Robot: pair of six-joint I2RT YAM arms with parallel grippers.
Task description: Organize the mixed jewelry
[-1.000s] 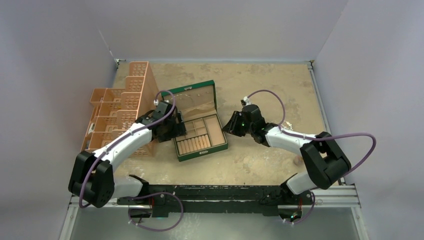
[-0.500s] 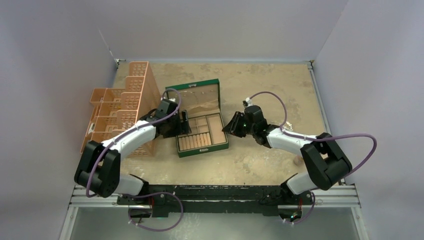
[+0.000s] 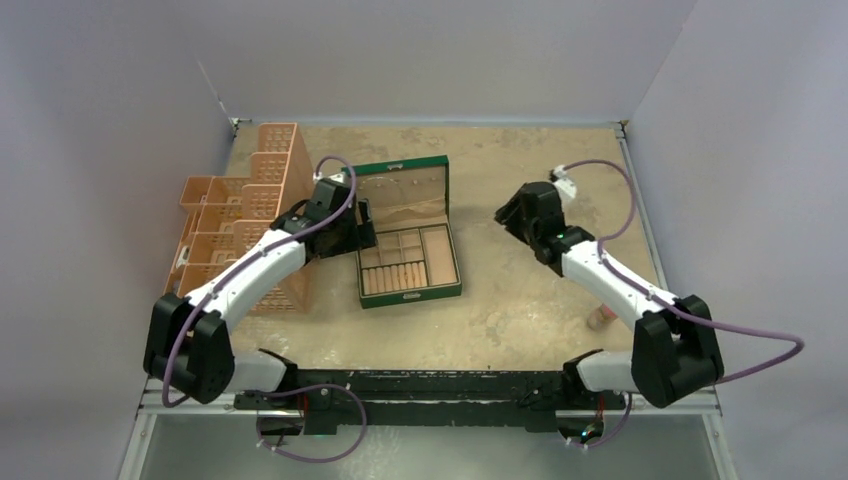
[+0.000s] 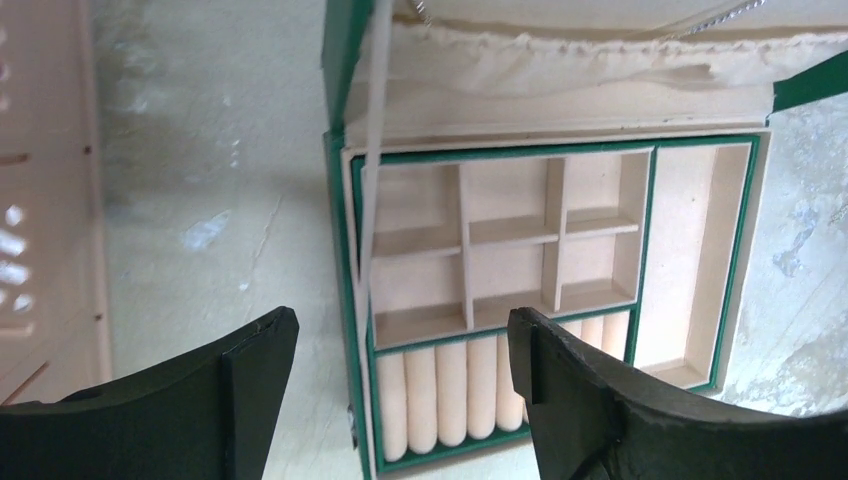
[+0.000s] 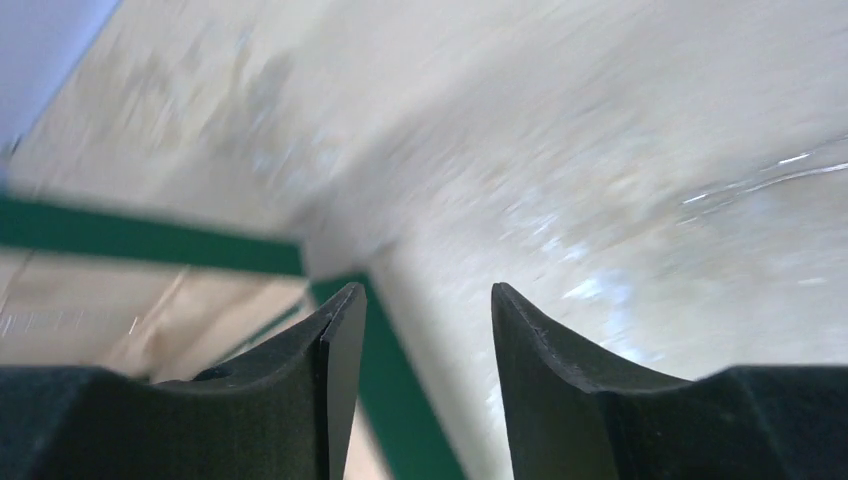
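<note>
The top camera looks down from above and behind the arm bases, taking in the whole table. The left wrist camera hangs close over the open green box, facing down. The right wrist camera, blurred, looks low across the table at one green edge of the box. All three views share the box.

Open box sat mid-worktop, lid raised at its far side. Tiered rack stood left of the box. Small cylinder lay well right, toward the near edge. Left gripper was just left of the box. Right gripper was right of the lid, apart from it.
</note>
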